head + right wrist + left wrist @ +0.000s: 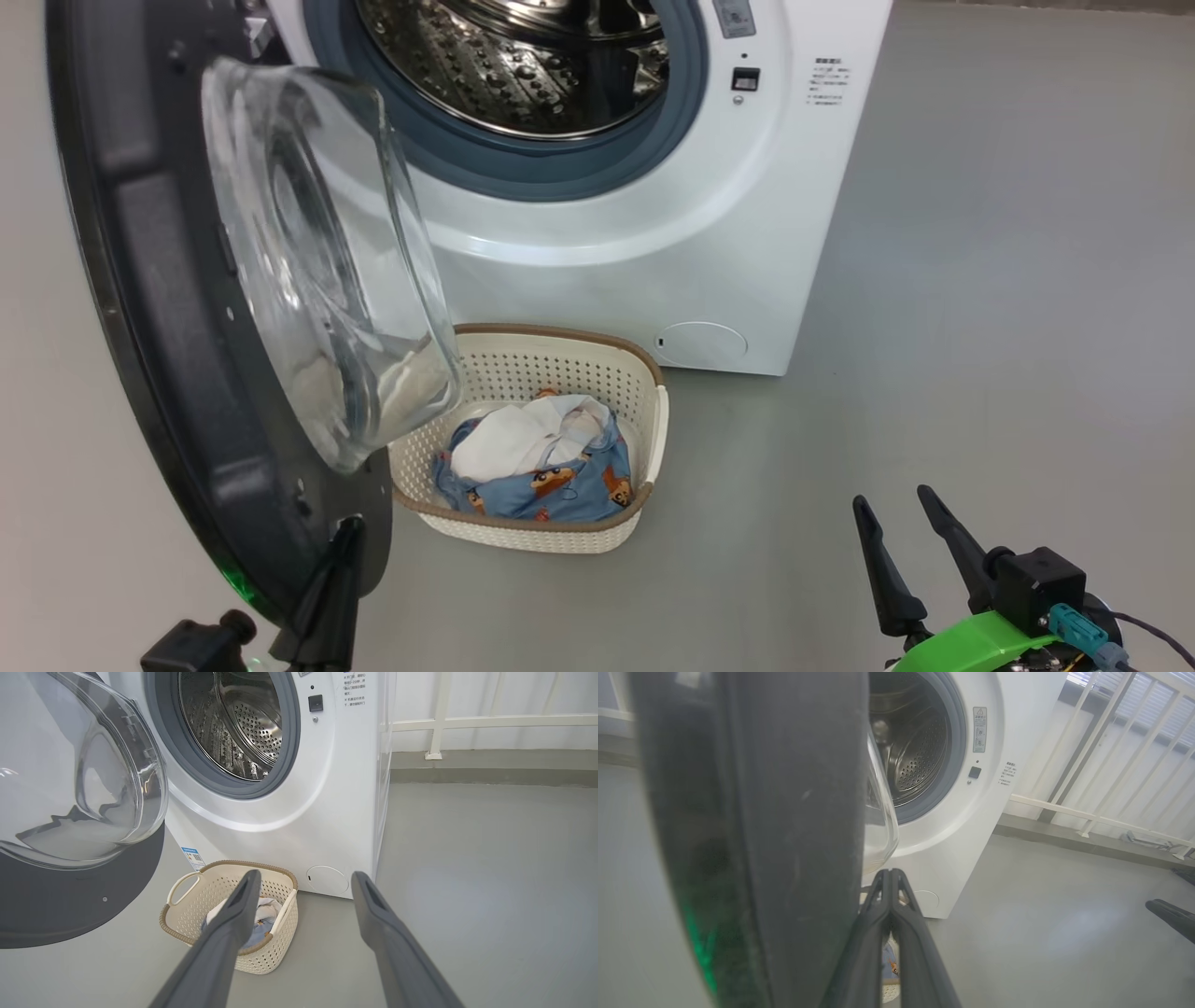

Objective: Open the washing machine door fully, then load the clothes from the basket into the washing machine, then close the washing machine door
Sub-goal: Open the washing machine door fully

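— Now, item one: the washing machine door [140,280]?
— Swung wide open at the left, hinged on the machine's left side; the black rim fills the near left of the head view; its clear glass bowl [317,261] bulges to the right and overlaps the left end of the basket in that view.
— And the washing machine [653,252] itself?
— Standing at the far side on the grey floor [980,280]; grey gasket [523,173] and perforated steel drum [523,56] exposed; a blue label [192,856] sits low on its front, just behind the basket.
— Position of the basket [560,331]?
— On the floor, just in front of the machine's lower left; the clothes [569,490] lie inside it; blue bear-print fabric underneath, a white garment [513,439] on top.
— State of the left gripper [350,527]?
— Near left; fingers pressed together with nothing between them; the tips stand at the door's lower rim; whether they touch it, I cannot tell.
— And the right gripper [892,497]?
— Near right, over bare floor, well apart from basket and machine; jaws spread wide, holding nothing; in the right wrist view its fingers [233,914] point towards the basket and the machine's base.
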